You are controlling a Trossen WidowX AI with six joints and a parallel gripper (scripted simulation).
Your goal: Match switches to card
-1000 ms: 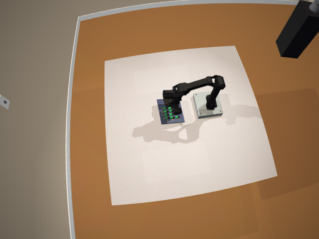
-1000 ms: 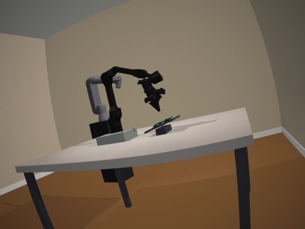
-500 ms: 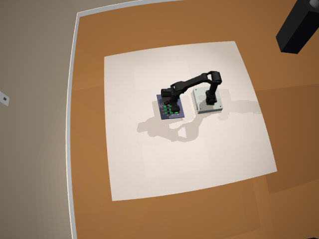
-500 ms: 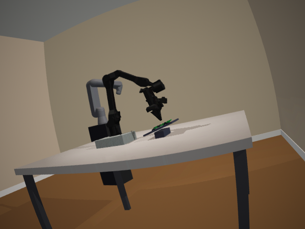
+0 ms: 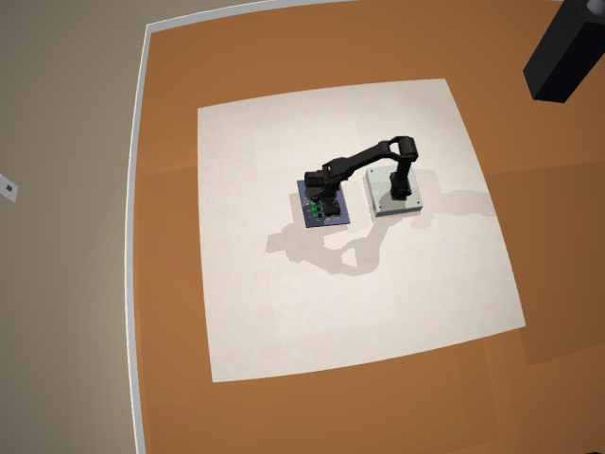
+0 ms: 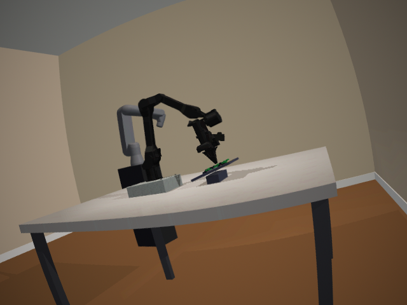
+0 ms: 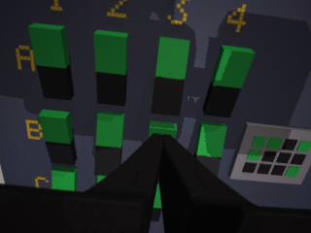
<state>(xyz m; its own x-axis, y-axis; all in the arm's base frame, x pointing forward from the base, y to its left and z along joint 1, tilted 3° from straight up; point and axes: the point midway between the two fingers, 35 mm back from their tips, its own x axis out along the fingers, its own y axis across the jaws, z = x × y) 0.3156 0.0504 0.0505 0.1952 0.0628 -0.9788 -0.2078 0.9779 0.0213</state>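
The gripper has its two black fingers pressed together into one wedge, with nothing between them. In the wrist view the tip sits at the near edge of the green half of switch B3; whether it touches cannot be told there. The exterior view shows the gripper pointing down with its tip at the panel, right among the green switches, but too small to show contact.

Only the wrist view gives the grid in detail. Row A shows four switches, each green on the far half and dark grey on the near half; A4 looks skewed compared with the others. Row B shows green tops at B1, B2 and B4. Of row C only green pieces at C1 and C2 and a green strip of C3 between the fingers are seen; the fingers hide the rest. Yellow labels mark the columns and rows.

The card lies to the right of B4, a pale frame holding small squares. Its far row reads green, green, dark, green; the next row green then dark ones; the near row dark with green at the right end.

The exterior view alone shows that the panel is tilted, propped on a dark block on the table. The top view shows the panel beside the arm's pale base plate, with the arm reaching across and covering much of the grid.
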